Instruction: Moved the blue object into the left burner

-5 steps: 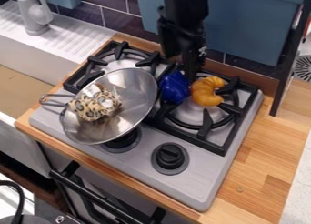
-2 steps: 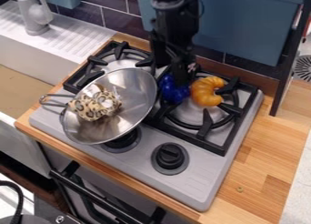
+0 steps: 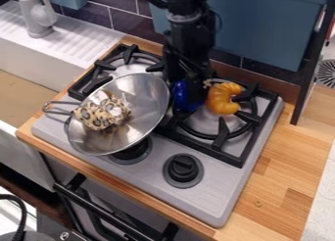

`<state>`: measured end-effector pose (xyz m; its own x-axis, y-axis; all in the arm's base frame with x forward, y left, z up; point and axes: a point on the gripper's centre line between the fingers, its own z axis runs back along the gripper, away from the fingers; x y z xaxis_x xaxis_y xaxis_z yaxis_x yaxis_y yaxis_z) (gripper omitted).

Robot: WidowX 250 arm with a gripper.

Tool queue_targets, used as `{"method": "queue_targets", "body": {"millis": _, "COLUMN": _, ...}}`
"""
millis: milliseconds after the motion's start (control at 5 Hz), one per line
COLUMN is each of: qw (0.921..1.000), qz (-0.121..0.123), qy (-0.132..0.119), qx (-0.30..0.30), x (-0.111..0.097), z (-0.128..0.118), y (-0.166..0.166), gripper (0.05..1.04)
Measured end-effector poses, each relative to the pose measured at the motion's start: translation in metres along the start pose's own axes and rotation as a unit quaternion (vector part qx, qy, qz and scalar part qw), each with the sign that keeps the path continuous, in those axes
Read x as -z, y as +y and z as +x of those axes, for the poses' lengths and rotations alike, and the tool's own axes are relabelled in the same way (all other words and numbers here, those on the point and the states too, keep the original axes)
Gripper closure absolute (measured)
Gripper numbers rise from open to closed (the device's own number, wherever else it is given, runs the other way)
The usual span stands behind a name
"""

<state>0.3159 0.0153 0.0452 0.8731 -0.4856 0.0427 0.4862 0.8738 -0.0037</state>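
Only partly visible: the blue object (image 3: 180, 96) (end effector (image 3: 190, 89) in front).

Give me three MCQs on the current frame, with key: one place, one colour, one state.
1. Where is the blue object?
A) In the sink
B) Between the metal pan and the curved toy
C) On the wooden counter

2. What colour is the curved toy?
A) Orange
B) Green
C) White

3. What state is the metal pan in?
A) Upside down
B) Covered by a lid
C) Open side up, with a leopard-print item in it

Key:
1 B: blue shows just right of the pan's rim in the picture, with the curved toy on its other side.
2 A: its visible surface is orange all over.
3 C: its bare inner surface faces up, and the leopard-print item lies inside.
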Motion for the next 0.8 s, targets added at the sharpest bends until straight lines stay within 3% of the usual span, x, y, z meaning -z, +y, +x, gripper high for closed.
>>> {"method": "queue_targets", "body": {"millis": 200, "qw": 0.9995, "qz": -0.023, "qy": 0.019, "qx": 0.01, "x": 0.0053, "z": -0.0041, "y": -0.004, "gripper": 0.088}}
{"method": "queue_targets", "body": {"millis": 600, "qw": 0.9991, "qz": -0.025, "qy": 0.033, "qx": -0.002, "x": 0.0076, "z": -0.0027, "y": -0.0046, "gripper": 0.139}}
{"method": "queue_targets", "body": {"millis": 800, "qw": 0.9989, "qz": -0.025, "qy": 0.037, "qx": -0.012, "x": 0.0076, "z": -0.0039, "y": -0.0045, "gripper": 0.325}}
